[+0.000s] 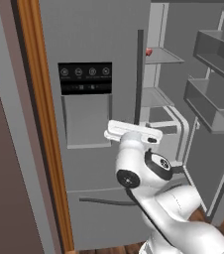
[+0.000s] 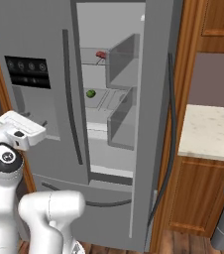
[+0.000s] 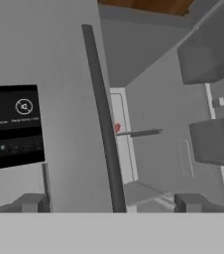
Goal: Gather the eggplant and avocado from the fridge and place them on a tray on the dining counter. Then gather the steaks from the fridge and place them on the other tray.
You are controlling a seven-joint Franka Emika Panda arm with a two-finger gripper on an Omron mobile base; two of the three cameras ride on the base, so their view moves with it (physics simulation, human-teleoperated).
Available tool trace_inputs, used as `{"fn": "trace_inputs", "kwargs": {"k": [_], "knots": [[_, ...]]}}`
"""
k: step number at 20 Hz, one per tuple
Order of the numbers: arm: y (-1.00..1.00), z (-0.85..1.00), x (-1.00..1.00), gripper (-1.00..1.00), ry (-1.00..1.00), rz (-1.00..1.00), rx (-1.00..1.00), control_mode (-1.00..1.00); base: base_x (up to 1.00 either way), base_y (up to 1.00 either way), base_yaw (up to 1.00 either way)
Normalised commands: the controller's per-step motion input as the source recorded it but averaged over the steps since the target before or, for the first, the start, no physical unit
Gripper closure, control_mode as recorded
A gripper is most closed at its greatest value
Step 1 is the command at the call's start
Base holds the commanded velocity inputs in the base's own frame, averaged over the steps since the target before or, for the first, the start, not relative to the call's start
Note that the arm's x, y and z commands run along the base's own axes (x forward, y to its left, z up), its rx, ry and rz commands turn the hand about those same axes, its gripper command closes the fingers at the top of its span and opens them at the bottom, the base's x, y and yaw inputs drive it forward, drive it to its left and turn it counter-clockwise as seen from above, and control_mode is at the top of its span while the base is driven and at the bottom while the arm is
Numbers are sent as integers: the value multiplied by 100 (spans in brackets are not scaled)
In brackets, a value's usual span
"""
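Grey steel fills the kitchen ahead: the gripper [image 3: 109,206] hangs open and empty before the fridge [image 2: 39,124], facing its left door's handle. Nothing looks gathered yet. The right door stands wide; the avocado [image 2: 90,93] sits toward the back of a middle shelf, with clear reach.

The fridge [image 2: 44,44] stands with its right door swung open. Inside, a green avocado [image 2: 90,93] sits on a middle shelf, and a red steak [image 2: 101,54] lies on the shelf above. The white arm's hand [image 2: 20,130] hangs before the closed left door.
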Motion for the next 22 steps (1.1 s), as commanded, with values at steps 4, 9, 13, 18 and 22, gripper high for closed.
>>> {"fn": "trace_inputs", "kwargs": {"k": [4,9,13,18,22], "knots": [[-35,0,18,-100,0,18,0,-100,0,0,0],[-45,0,25,-100,0,19,0,-100,0,0,0],[-36,0,16,-100,0,17,0,-100,0,0,0],[-17,0,11,-100,-1,12,0,-100,0,0,0],[-1,0,31,-100,0,5,0,-100,0,0,0]]}}
